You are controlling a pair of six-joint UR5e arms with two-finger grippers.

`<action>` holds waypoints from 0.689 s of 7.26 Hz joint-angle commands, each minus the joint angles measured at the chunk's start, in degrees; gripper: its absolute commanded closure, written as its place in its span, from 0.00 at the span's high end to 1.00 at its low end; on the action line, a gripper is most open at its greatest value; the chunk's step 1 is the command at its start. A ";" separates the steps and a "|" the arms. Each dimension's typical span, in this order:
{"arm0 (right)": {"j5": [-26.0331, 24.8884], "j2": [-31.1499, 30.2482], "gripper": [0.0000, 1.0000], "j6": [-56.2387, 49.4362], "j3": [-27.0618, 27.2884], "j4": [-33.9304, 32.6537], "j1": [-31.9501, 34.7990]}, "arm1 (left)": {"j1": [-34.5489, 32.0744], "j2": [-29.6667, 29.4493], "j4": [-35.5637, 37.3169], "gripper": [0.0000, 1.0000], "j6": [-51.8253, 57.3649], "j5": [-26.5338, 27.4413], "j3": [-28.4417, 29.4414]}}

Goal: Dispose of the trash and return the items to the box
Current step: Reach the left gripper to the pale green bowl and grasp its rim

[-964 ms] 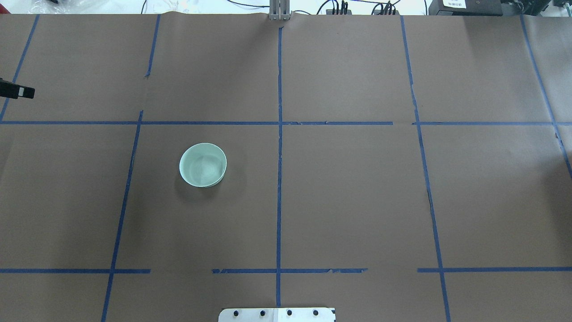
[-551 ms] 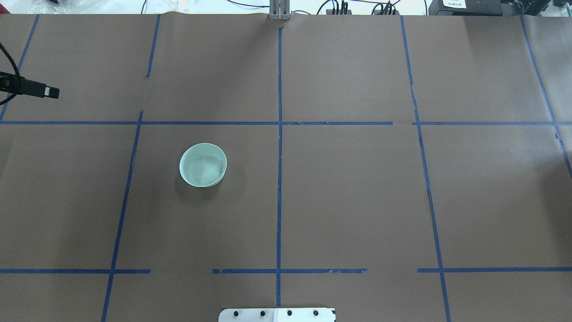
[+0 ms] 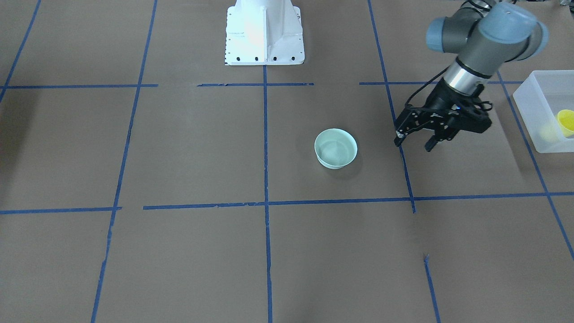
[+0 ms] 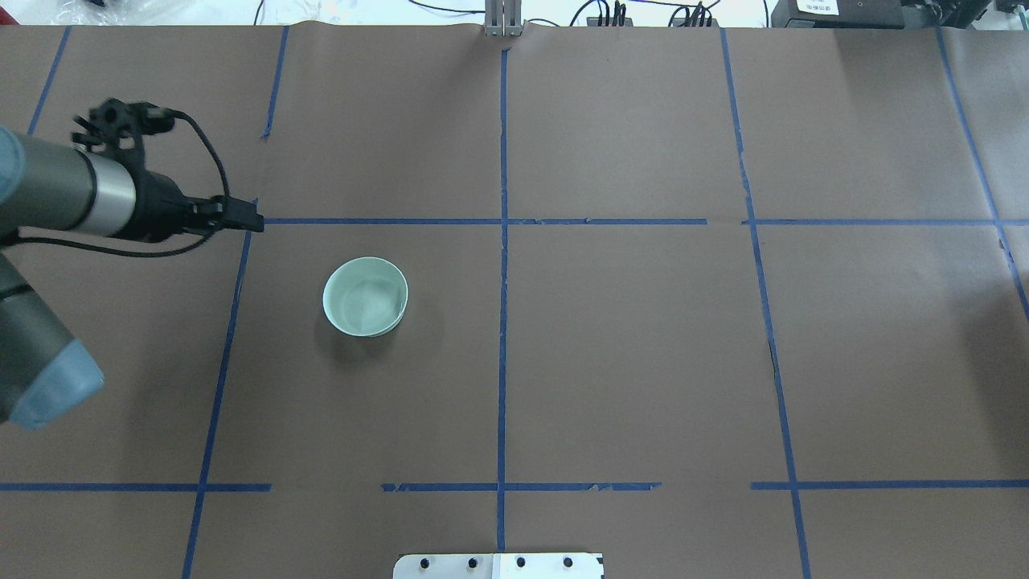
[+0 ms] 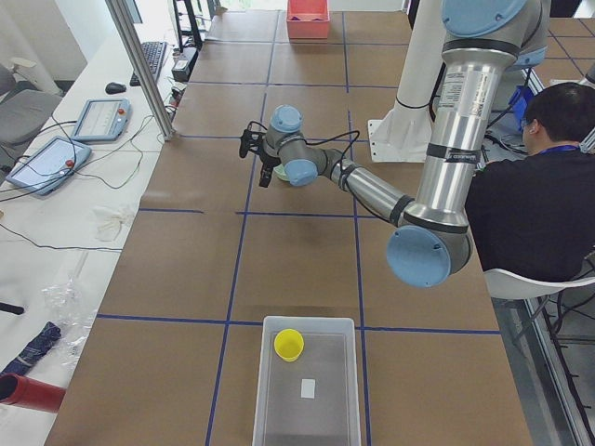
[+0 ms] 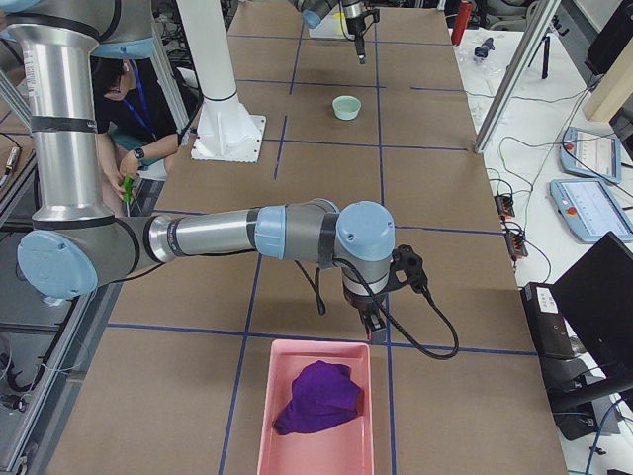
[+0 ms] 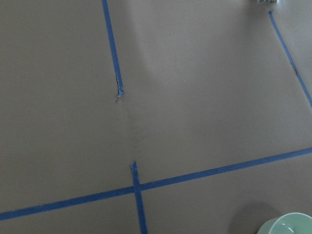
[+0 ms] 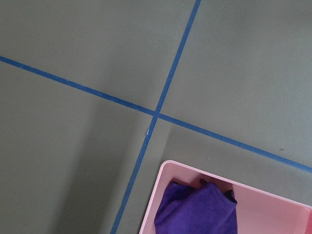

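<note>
Since the earlier overhead frames, the left gripper [image 4: 241, 219] has advanced from the view's left edge to the tape crossing near the bowl [image 4: 366, 296]. The bowl has not moved.

1. Containers
- The box [image 3: 531, 112] sits at the table's end on the robot's left. The yellow cup [image 3: 566, 122] stands inside it, against one wall. The left side view also shows a small white slip [image 5: 307, 388] on the box floor.
- A pink bin [image 6: 336, 453] sits at the opposite end and holds a crumpled purple cloth [image 6: 318, 396].
- The bowl stands upright and empty on the brown paper table [image 4: 643, 362], outside both containers and well apart from them.

2. Grippers
- Left gripper: the front view shows its fingers spread wide with nothing between them. It hangs above the table near the bowl and does not touch it.
- Right gripper [image 6: 374, 322]: it hangs high above the table near the pink bin. Only the right side view shows it, so its jaw state cannot be told.

3. View differences
- The overhead view shows neither container.
- The front view cuts the box off at its edge, and the left side view cuts it off at the bottom.
- The left wrist view catches only the bowl's rim in its lower right corner.
- The right wrist view shows one corner of the pink bin with the cloth.
</note>
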 commanded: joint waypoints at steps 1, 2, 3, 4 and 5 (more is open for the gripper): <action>0.01 -0.39 1.00 0.17 0.01 1.12 -0.12 | 12.17 -2.55 0.51 0.63 -14.73 10.19 1.98; 0.10 -1.17 1.00 0.17 0.01 2.43 -0.12 | 13.08 -4.65 0.60 0.61 -16.09 11.09 4.44; 0.27 -1.79 1.00 0.17 0.10 3.23 -0.12 | 13.09 -5.19 0.60 0.61 -16.10 11.36 5.42; 0.27 -2.06 1.00 0.17 0.10 3.41 -0.12 | 13.18 -5.29 0.60 0.49 -16.28 11.45 5.95; 0.36 -2.24 1.00 0.17 0.10 3.50 -0.12 | 13.26 -5.29 0.51 0.00 -17.06 11.37 5.96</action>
